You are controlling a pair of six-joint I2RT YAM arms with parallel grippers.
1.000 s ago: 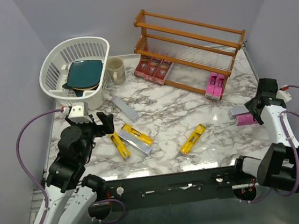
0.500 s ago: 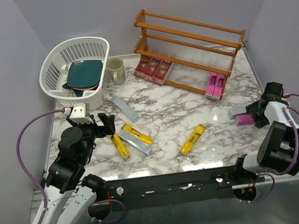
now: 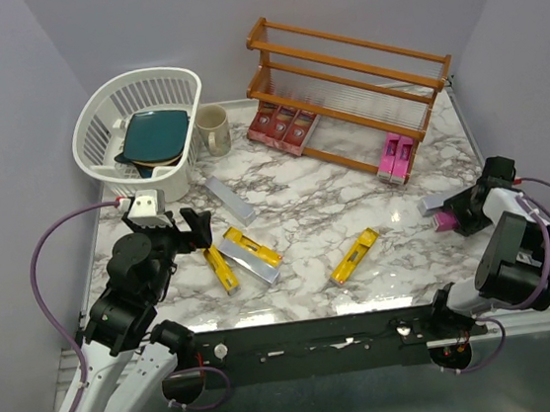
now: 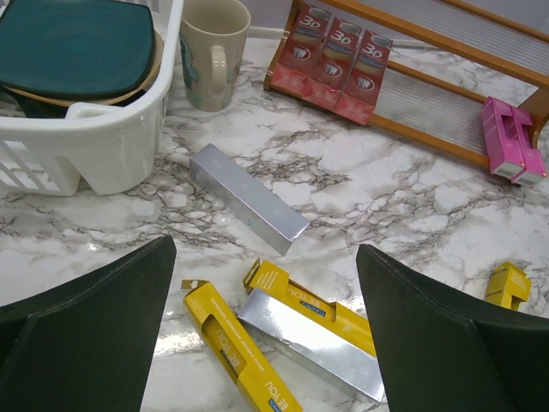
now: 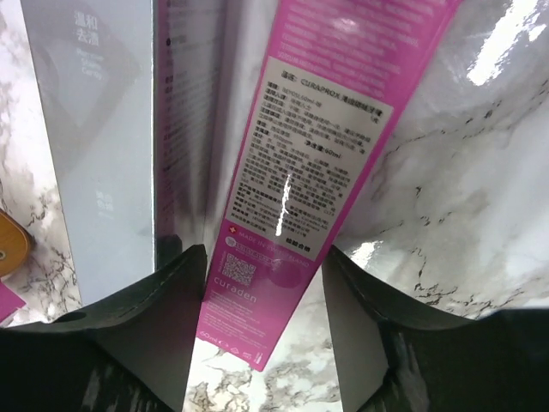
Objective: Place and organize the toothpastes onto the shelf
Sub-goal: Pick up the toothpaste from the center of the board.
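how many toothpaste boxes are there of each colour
red boxes: 3
pink boxes: 3
yellow boxes: 3
silver boxes: 3
total: 12

My left arm (image 3: 125,283) sits folded at the near left with the wrist held high. The left gripper (image 3: 186,231) tips forward and down, jaws spread wide. My right arm (image 3: 518,248) bends low at the right edge. The right gripper (image 3: 452,216) points mostly down, jaws partway apart; I can't tell if they pinch.
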